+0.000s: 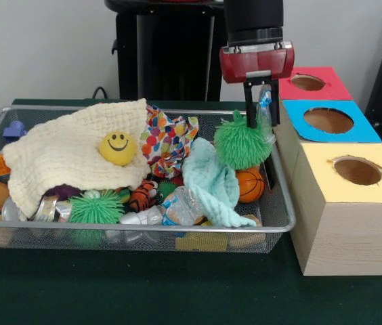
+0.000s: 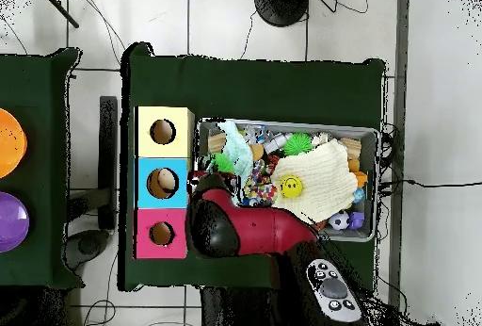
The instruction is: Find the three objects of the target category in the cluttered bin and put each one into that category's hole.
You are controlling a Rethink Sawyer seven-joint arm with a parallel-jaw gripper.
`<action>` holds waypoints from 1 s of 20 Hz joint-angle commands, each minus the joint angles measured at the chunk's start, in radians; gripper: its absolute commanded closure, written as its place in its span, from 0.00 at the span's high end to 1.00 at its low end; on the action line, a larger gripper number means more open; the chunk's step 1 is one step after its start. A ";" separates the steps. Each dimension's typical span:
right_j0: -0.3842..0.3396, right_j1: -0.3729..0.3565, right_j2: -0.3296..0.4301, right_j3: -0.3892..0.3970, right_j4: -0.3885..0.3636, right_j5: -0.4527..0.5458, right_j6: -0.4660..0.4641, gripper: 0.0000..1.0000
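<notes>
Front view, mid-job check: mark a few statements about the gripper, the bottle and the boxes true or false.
1. The gripper is clamped on a crushed clear bottle. True.
2. That bottle is inside the blue-topped box's hole. False: it hangs over the wire bin's end, beside the boxes.
3. The smiley ball sits on the cream cloth. True.
4. The blue-topped box is nearest the camera. False: the yellow-topped box is nearest.

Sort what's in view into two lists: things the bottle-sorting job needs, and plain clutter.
Job:
wire mesh bin
crushed clear bottle held in the gripper
another crushed bottle at the bin's front
blue-topped box's hole

Clutter:
smiley ball
cream cloth
green spiky ball
toy basketball
</notes>
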 commanded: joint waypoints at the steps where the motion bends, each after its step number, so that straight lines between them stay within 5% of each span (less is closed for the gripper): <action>1: 0.003 -0.105 -0.042 0.085 0.013 0.110 0.147 0.00; 12: -0.089 -0.138 0.098 0.184 0.093 0.232 0.156 0.00; 20: -0.052 -0.070 0.102 0.204 0.132 0.198 0.195 0.00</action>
